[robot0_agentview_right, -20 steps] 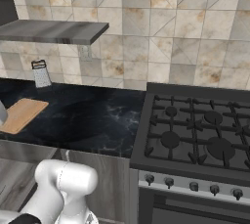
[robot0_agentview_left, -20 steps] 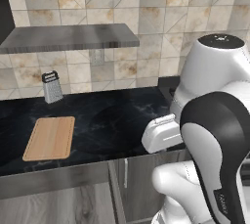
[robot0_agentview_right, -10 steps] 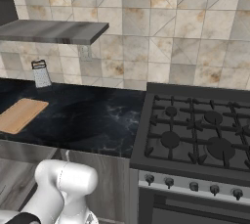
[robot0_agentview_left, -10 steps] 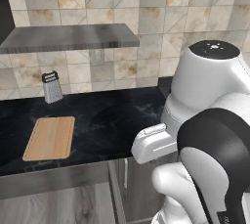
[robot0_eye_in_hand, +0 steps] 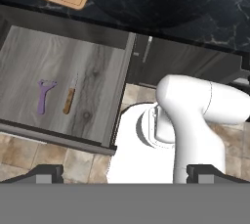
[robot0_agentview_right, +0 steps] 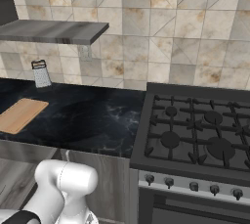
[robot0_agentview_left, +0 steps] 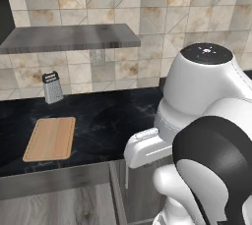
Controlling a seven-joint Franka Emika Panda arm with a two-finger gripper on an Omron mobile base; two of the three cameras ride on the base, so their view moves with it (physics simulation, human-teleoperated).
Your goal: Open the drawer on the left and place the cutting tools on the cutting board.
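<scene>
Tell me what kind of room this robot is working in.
A kitchen, rendered in simulation: a gas stove beside a dark marble counter, a wooden cutting board and box grater on it, tiled wall behind.

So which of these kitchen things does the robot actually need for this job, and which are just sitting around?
Needed for the job:
- drawer, already pulled open
- knife, lying in the drawer
- purple peeler, beside the knife
- cutting board, bare on the counter

Just sitting around:
- box grater
- stove
- wall shelf
</scene>
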